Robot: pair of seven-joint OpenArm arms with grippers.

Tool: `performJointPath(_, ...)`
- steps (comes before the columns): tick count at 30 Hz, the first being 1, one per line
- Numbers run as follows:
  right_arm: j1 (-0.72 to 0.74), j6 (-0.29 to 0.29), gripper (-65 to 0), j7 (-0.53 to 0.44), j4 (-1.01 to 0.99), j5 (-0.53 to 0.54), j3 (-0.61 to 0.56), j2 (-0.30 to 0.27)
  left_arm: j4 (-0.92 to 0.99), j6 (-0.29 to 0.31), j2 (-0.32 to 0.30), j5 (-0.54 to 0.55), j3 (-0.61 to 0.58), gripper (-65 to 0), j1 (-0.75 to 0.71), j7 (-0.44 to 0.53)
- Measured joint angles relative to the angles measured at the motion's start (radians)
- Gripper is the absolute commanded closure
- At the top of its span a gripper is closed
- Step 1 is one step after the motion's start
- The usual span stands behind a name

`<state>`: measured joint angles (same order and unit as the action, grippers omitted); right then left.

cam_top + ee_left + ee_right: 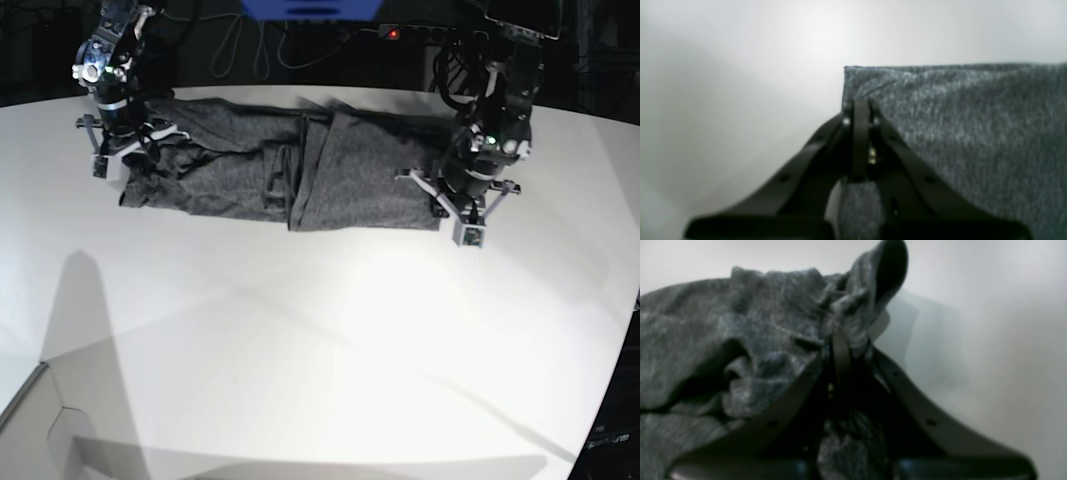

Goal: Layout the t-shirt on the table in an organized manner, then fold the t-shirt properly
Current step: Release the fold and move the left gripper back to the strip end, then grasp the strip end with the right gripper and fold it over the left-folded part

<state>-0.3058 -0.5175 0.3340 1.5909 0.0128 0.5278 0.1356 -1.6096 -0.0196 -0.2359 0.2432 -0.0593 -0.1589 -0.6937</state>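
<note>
Where the t-shirt [300, 175] lies folded in a long band across the far side of the white counter [320, 340], both wrist views blur: left fingers [861, 113] clench one corner, right fingers [840, 346] pinch bunched cloth

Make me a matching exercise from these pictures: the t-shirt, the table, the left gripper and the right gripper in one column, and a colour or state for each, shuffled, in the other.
Column one:
1. t-shirt
2. table
3. left gripper
4. right gripper

Column two:
A. smooth and white
B. shut on a flat, straight-edged corner of the cloth
C. dark heather grey, lying in a long band
D. shut on a bunched, wrinkled end of the cloth

Pairs: 1-C, 2-A, 3-B, 4-D
</note>
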Motion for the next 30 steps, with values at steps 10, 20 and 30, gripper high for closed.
performJointPath(10,-0.024,-0.174,0.0,0.050,0.188,-0.024,-0.001,0.025,-0.180,0.000,0.004,-0.002,0.142,-0.1,-0.066,-0.018)
performJointPath(20,-0.065,-0.174,0.0,0.056,0.323,-0.026,-0.138,0.023,-0.088,0.000,0.004,0.002,0.316,-0.1,-0.098,-0.024)
performJointPath(30,-0.121,-0.174,0.0,0.062,0.388,-0.029,-0.369,0.016,-0.017,-0.003,0.005,-0.003,0.343,-0.1,-0.113,-0.017)
